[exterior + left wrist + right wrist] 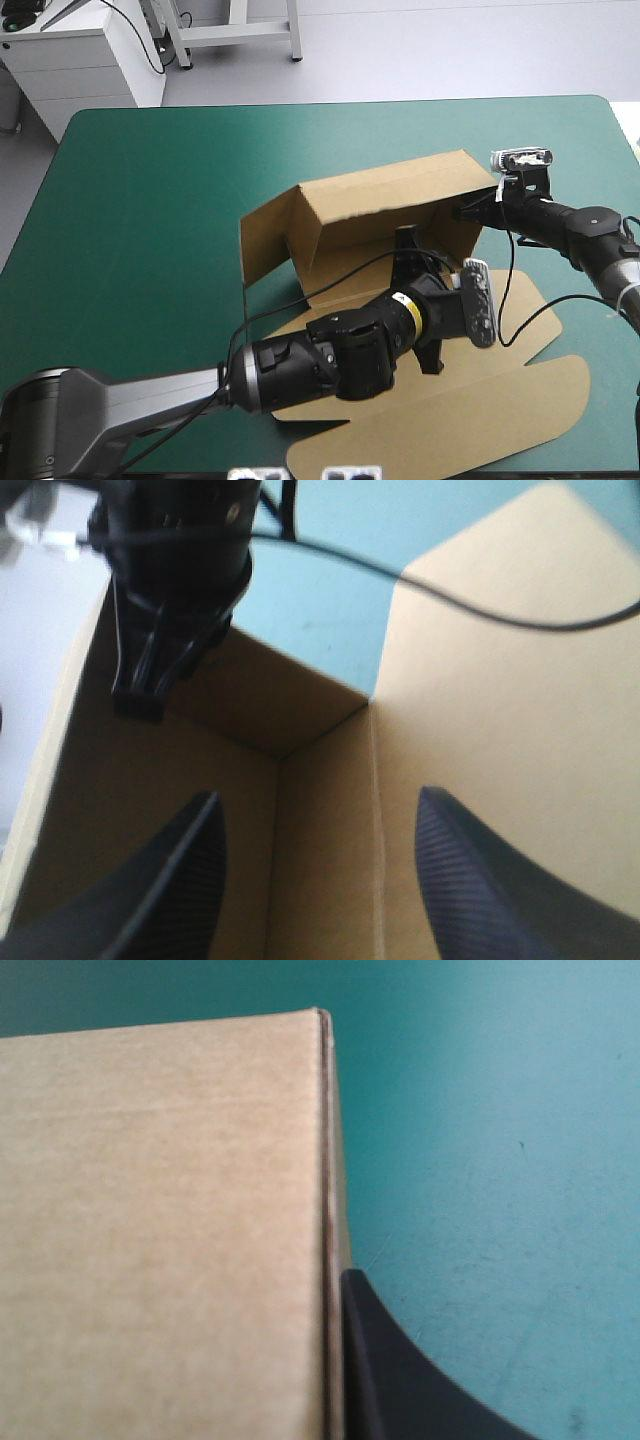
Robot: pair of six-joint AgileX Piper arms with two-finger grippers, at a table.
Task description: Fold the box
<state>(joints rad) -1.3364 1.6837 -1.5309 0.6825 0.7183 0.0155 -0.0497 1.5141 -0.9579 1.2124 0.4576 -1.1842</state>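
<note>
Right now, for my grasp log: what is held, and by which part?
The right gripper grips the box by its raised end wall's edge; the left gripper, open, holds nothing.

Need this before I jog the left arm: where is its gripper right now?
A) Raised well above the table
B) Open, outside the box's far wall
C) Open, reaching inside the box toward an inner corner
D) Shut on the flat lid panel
A: in the left wrist view the left gripper has its fingers standing apart, with raised walls of the box meeting in a corner below it.
</note>
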